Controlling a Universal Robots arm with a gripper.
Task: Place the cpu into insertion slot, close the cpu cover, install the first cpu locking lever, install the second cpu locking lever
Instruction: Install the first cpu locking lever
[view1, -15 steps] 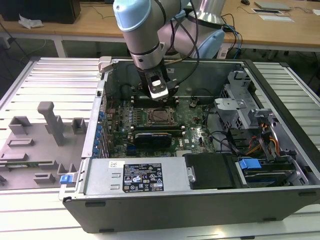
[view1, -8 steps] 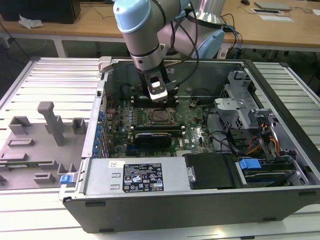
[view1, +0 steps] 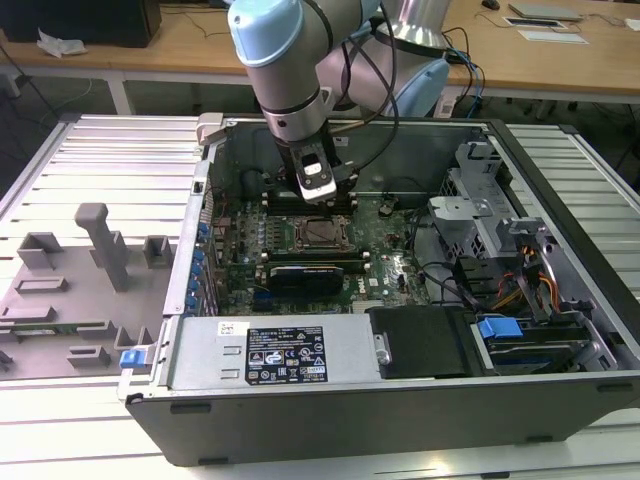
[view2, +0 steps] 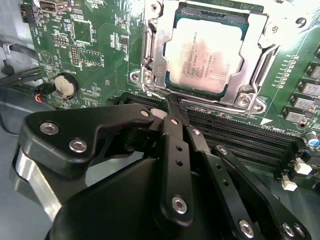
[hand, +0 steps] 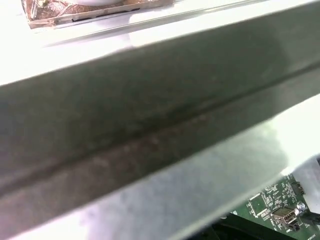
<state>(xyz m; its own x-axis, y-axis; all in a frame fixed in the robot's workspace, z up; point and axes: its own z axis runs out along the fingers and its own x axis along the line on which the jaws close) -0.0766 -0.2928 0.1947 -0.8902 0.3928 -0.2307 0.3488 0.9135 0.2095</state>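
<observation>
cpu seated, cover down, levers left for you

the small square silvery-beige cpu (view2: 202, 55) sits in the dark-framed square insertion slot (view1: 302, 236), and the thin silver-grey metal cpu cover (view2: 156, 55) lies over its edges. my black jaws are together on nothing, tips just beside the socket. i cannot tell whether either lever is latched.

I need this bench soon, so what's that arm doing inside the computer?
The robot arm is reaching into the open computer case, at the processor socket. In the second wrist view the cpu lies in the insertion slot, with the cpu cover down around it. The gripper, fingers together, sits at the socket's edge beside the memory slots. I cannot tell whether the locking levers are latched.
</observation>
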